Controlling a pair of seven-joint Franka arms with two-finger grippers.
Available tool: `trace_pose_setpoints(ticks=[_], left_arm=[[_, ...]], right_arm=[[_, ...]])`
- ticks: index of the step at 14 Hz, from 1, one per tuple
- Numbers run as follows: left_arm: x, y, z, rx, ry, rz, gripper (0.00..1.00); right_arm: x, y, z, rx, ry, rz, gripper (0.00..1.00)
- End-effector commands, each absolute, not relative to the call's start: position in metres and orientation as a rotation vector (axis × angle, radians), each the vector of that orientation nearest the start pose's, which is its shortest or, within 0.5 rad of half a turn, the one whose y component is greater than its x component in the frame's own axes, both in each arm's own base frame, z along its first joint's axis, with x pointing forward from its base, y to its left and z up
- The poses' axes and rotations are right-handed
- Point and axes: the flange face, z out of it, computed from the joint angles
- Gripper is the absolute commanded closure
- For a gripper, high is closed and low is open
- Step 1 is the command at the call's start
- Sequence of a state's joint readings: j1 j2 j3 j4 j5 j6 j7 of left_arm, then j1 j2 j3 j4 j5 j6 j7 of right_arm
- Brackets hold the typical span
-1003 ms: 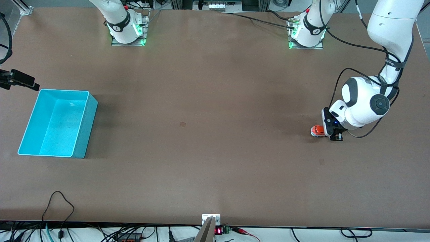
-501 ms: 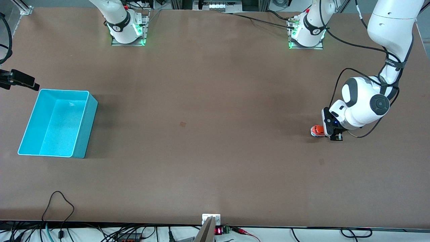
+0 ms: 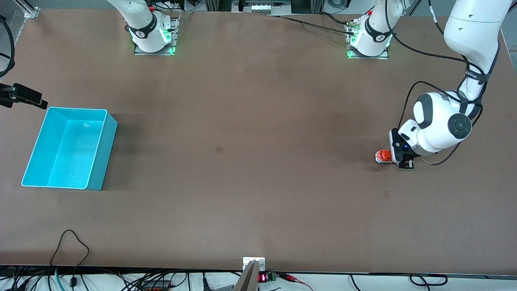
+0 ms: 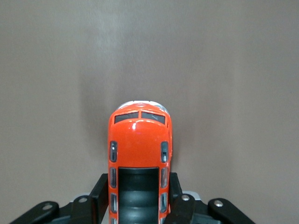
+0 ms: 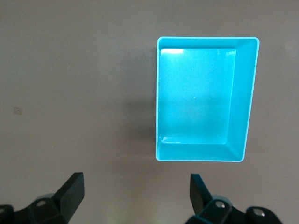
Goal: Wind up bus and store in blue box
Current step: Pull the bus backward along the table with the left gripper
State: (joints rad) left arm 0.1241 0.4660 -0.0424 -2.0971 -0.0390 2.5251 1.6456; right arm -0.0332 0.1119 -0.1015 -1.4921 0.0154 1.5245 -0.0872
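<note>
Gripping the bus (image 4: 139, 154) between my left gripper (image 4: 138, 205) fingers on the table, I am at the wind-up step; next comes a rearward drag. My right gripper (image 5: 135, 191) waits spread wide and empty, with the blue box (image 5: 243, 93) below its jaws.

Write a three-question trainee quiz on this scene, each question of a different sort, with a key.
1. True or false: the left claw is shut on the bus.
2. Multiple choice: what lies in the box? A) the bus B) a cable C) nothing that shows
3. Fill in: the right claw is ____ and looks down on the box.

Key:
1. True. The fingers press the sides of the bus, which sits at the table.
2. C.
3. Open.
</note>
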Motion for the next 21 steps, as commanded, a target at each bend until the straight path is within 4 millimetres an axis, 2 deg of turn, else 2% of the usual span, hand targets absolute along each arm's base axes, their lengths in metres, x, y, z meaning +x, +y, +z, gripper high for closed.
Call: trace_pose_setpoints(ticks=[1, 3, 4, 6, 10, 13, 17, 19, 20, 21], left_arm=[[0.569, 0.068, 0.189, -2.296, 2.268, 0.031, 0.61], [0.569, 0.078, 0.179, -2.268, 2.309, 0.037, 0.62], [0.57, 0.097, 0.174, -2.271, 2.311, 0.033, 0.62], [0.572, 0.11, 0.168, -2.229, 2.356, 0.027, 0.62], [0.572, 0.164, 0.166, -2.238, 2.332, 0.001, 0.62], [0.56, 0.2, 0.162, -2.307, 2.271, 0.0, 0.63], [0.549, 0.225, 0.158, -2.367, 2.218, 0.0, 0.65], [0.549, 0.225, 0.158, -2.365, 2.219, 0.0, 0.64], [0.549, 0.226, 0.159, -2.364, 2.218, -0.001, 0.58], [0.55, 0.225, 0.162, -2.355, 2.223, -0.005, 0.38]], right_arm=[[0.577, -0.071, 0.597, -3.113, 0.088, 0.111, 0.0], [0.577, -0.071, 0.597, -3.113, 0.088, 0.113, 0.0], [0.577, -0.071, 0.597, -3.113, 0.088, 0.113, 0.0], [0.577, -0.071, 0.597, -3.113, 0.088, 0.113, 0.0], [0.577, -0.071, 0.597, -3.113, 0.088, 0.111, 0.0], [0.577, -0.071, 0.597, -3.113, 0.088, 0.113, 0.0], [0.577, -0.072, 0.597, -3.113, 0.09, 0.11, 0.0], [0.577, -0.071, 0.597, -3.113, 0.088, 0.113, 0.0], [0.577, -0.071, 0.597, -3.113, 0.088, 0.113, 0.0], [0.577, -0.072, 0.597, -3.113, 0.09, 0.113, 0.0]])
